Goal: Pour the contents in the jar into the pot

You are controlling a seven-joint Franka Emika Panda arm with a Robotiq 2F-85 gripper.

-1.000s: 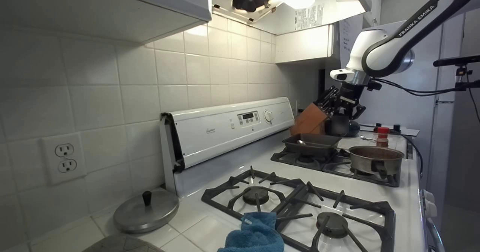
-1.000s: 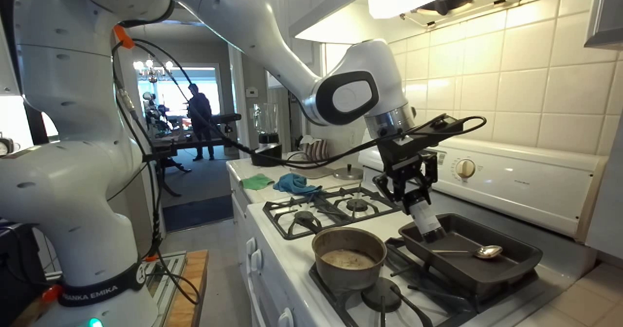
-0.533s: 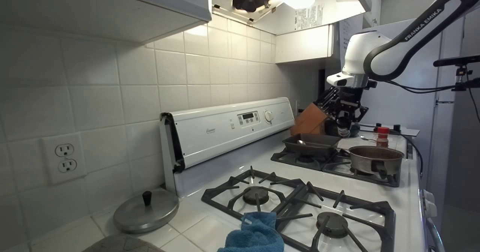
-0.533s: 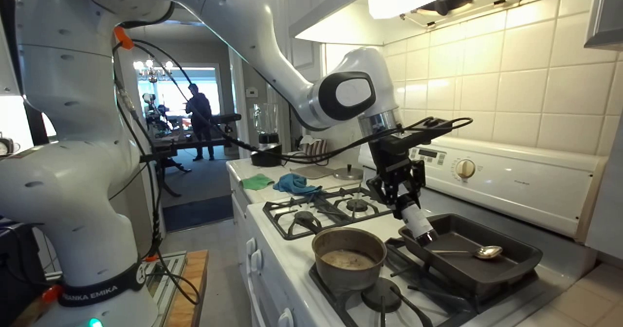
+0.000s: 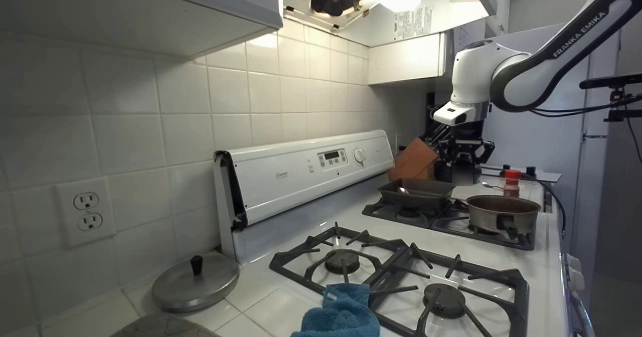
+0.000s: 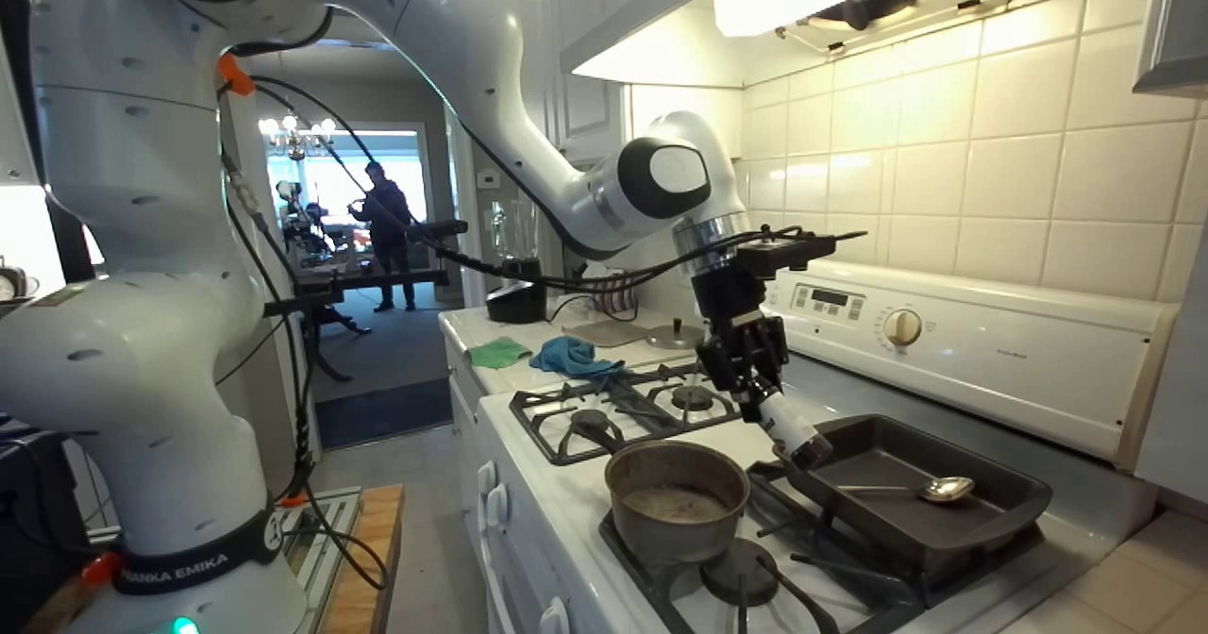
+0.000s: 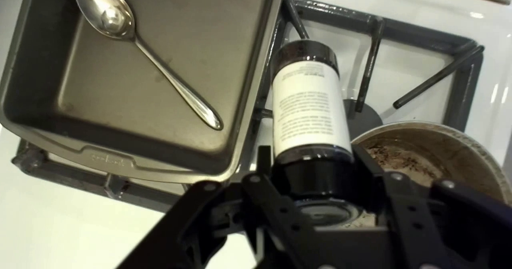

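So the claw (image 7: 314, 175) is clamped around one end of a dark cylindrical jar with a white printed label (image 7: 310, 105), and the rest of it sticks out past the grip. In an exterior view it's tilted, low end right by the side wall of a dark rectangular metal baking pan (image 6: 887, 459); can't tell if they touch. A shiny silver metal spoon (image 7: 118, 21) is just lying in that pan. Wrist view has the pan on one side of the jar and the round dull-metal pot (image 7: 468, 157) on the other, partly hidden by the claw. Pot's on a black metal grate (image 7: 424, 39) and has some brownish, dark-speckled stuff (image 7: 404, 167) in the bottom. Past the pan and pot, in an exterior view, there's a brown wooden knife block (image 5: 414, 161) and a little red-capped bottle (image 5: 511, 181).
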